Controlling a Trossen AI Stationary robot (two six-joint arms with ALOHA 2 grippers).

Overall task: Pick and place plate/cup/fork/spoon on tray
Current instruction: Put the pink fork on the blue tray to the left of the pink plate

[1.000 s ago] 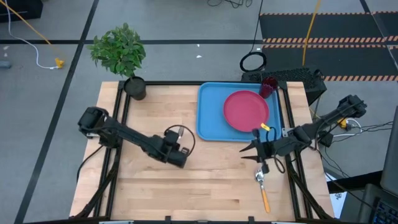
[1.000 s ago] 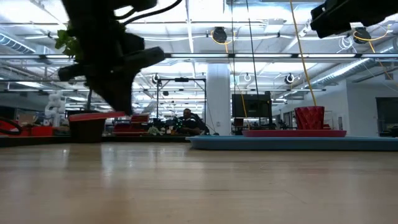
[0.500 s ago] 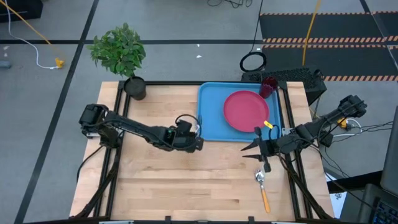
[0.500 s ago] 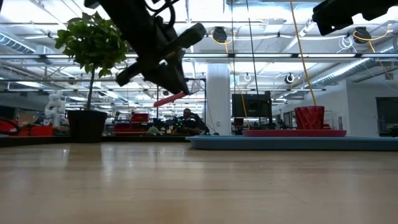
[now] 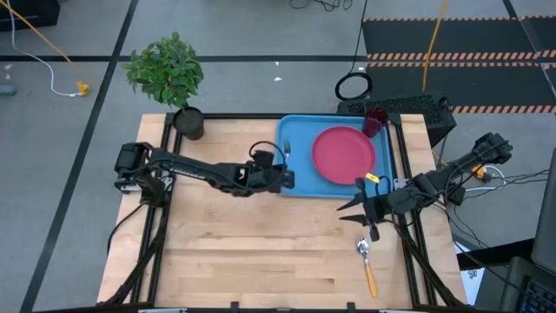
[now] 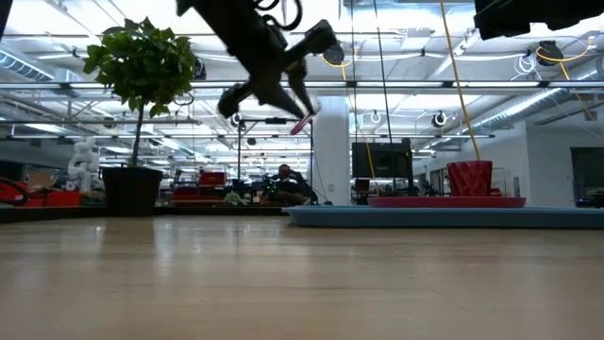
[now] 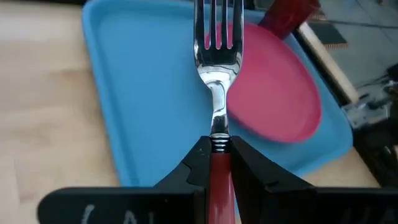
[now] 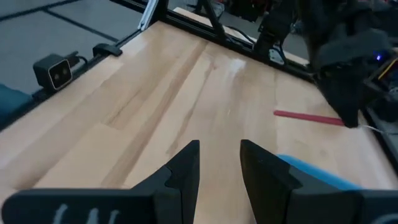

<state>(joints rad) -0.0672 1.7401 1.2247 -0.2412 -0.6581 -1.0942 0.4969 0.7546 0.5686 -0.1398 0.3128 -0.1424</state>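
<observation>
Your left gripper [image 7: 214, 163] fingers clamping the red-handled silver metal fork [image 7: 216, 74] above the light-blue rectangular plastic tray [image 5: 295, 178], your right gripper [image 5: 363, 211] fingers hanging parted, holding nothing, near the orange-handled spoon [image 5: 367, 265] on the wooden counter [image 5: 234, 243].

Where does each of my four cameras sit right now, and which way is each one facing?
High view: overhead, straight down on the tray, plate and both arms.
Low view: table height, level across the table into the room; left hand holds the fork aloft.
Left wrist view: along its own fingers, fork over the tray.
Right wrist view: past its own open hand across bare table toward the left arm.
Shared: all four show the fork.
</observation>
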